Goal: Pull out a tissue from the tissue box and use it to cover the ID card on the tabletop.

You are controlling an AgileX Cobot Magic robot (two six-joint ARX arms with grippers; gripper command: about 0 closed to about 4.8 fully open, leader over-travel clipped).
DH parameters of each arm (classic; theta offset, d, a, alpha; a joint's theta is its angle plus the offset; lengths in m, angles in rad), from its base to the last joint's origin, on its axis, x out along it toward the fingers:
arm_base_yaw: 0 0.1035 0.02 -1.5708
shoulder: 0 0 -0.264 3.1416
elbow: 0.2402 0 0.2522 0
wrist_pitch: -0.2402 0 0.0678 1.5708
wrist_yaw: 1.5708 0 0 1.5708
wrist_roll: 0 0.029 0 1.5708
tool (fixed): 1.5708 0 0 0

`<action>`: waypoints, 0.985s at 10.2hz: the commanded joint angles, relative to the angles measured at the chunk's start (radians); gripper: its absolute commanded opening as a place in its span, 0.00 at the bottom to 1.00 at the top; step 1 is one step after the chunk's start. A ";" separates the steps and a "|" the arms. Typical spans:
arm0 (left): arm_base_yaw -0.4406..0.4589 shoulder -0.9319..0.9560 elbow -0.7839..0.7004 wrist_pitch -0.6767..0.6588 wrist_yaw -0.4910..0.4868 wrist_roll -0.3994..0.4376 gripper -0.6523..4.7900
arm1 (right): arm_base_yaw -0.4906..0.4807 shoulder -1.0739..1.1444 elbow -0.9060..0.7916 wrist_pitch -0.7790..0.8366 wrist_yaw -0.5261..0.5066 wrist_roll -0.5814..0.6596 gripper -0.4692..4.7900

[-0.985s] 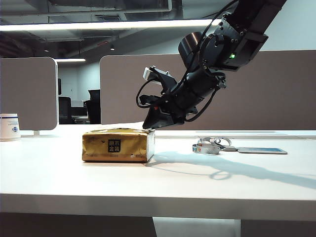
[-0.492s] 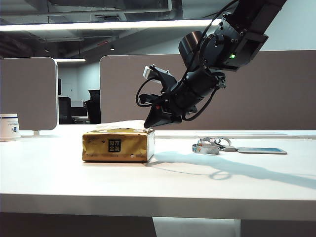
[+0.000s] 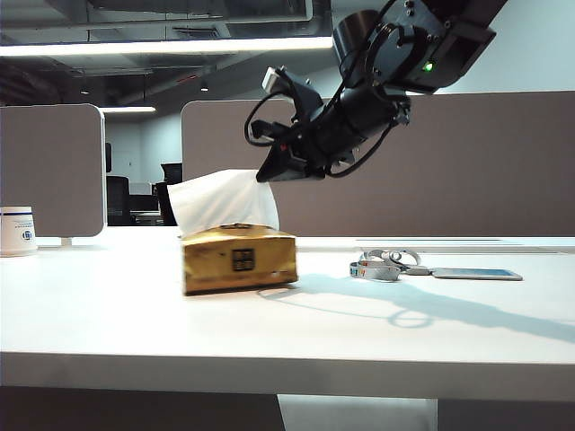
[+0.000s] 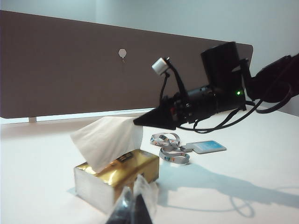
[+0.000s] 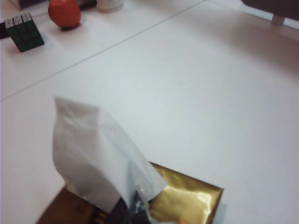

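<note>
The gold tissue box (image 3: 239,259) lies on the white tabletop (image 3: 135,323), turned at an angle. A white tissue (image 3: 221,201) stands stretched up out of its top, its lower end still in the pack. My right gripper (image 3: 267,176) is shut on the tissue's upper right corner, above the pack's right end. The right wrist view shows the tissue (image 5: 93,154) rising toward the gripper (image 5: 135,205) over the pack (image 5: 187,200). The ID card (image 3: 476,274) lies flat at the right with its coiled lanyard (image 3: 382,265). My left gripper (image 4: 133,212) hangs shut and empty, short of the pack (image 4: 117,175).
A white cup (image 3: 16,231) stands at the far left. Grey-brown divider panels (image 3: 503,162) close off the back. The right wrist view shows an orange (image 5: 64,12) and a puzzle cube (image 5: 24,31) far across the table.
My right gripper closed at the pack's top, then rose, drawing the tissue up out of it. The pack slid right and turned. The card has not moved.
</note>
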 commanded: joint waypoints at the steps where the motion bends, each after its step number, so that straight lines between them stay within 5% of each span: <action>1: 0.000 0.000 0.002 0.013 0.003 -0.003 0.11 | 0.002 -0.043 0.010 0.030 -0.003 0.025 0.09; 10: 0.000 0.001 0.002 0.012 0.003 -0.003 0.11 | 0.002 -0.178 0.012 0.032 -0.013 0.031 0.09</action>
